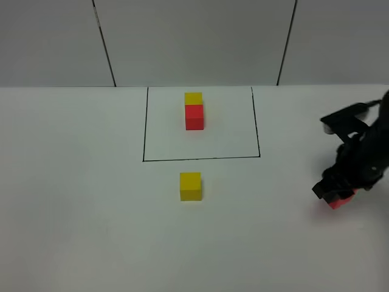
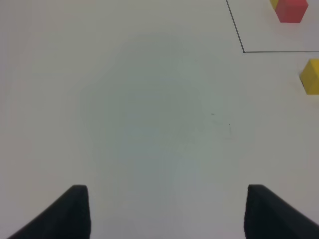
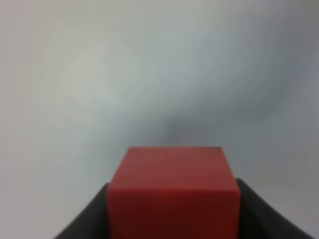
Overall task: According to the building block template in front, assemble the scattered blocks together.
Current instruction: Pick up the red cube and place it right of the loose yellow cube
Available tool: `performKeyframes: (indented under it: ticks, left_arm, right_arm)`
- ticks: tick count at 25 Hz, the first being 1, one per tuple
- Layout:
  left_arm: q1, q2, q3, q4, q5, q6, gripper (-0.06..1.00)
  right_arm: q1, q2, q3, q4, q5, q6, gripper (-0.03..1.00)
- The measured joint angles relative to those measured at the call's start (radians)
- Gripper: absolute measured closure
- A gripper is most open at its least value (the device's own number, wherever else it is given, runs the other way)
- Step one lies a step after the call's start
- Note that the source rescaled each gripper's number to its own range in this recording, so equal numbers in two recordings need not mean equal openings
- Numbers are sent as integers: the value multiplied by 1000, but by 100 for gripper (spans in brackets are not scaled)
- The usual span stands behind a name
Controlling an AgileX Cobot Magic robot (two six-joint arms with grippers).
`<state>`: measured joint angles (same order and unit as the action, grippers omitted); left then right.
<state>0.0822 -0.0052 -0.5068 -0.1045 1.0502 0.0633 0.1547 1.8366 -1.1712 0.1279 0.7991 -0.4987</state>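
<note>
The left gripper (image 2: pixel 167 214) is seen only in its own wrist view. Its two dark fingers (image 2: pixel 65 214) stand far apart, with only the bare white table (image 1: pixel 91 237) between them.

In the high view, the loose yellow cube (image 1: pixel 190 185) stands alone on the table near the middle. The left wrist view catches the same cube at its edge (image 2: pixel 311 75).

At about 3 o'clock from this cube, and well apart from it, the right gripper (image 1: pixel 333 193) is low over the table. It is closed on the loose red cube (image 1: pixel 340 201). In the right wrist view this cube (image 3: pixel 172 191) fills the gap, and one dark finger (image 3: pixel 84 221) is pressed to each side of it. Whether the cube touches the table, I cannot tell.

At 12 o'clock from the loose yellow cube, near it, lies the building block template (image 1: pixel 228 131), a thin black rectangle. Inside it stands a framed red cube (image 1: pixel 194 117), and a framed yellow cube (image 1: pixel 193 98) touches it at 12 o'clock. Behind the table is a light wall (image 1: pixel 194 42) with dark seams.
</note>
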Motion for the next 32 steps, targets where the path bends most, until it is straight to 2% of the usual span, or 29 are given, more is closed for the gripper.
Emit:
performKeyframes:
  ticks: [2, 4, 9, 13, 18, 22, 27, 32]
  left_arm:
    - [0, 0, 0, 0, 0, 0, 49]
    - [0, 0, 0, 0, 0, 0, 49]
    - [0, 0, 0, 0, 0, 0, 49]
    - [0, 0, 0, 0, 0, 0, 49]
    - [0, 0, 0, 0, 0, 0, 49]
    - [0, 0, 0, 0, 0, 0, 49]
    - [0, 0, 0, 0, 0, 0, 49]
    - [0, 0, 0, 0, 0, 0, 49]
  right_arm:
    - [75, 1, -71, -20, 72, -149, 96]
    - [145, 13, -147, -44, 130, -245, 96]
    - [308, 112, -313, -151, 202, -297, 96]
    - [385, 215, -446, -167, 253, -298, 96]
    - [440, 331, -587, -164, 297, -299, 96]
    - [447, 404, -668, -162, 323, -307, 96]
    - [446, 471, -693, -163, 334, -331, 96]
    - [446, 504, -694, -163, 302, -347, 96]
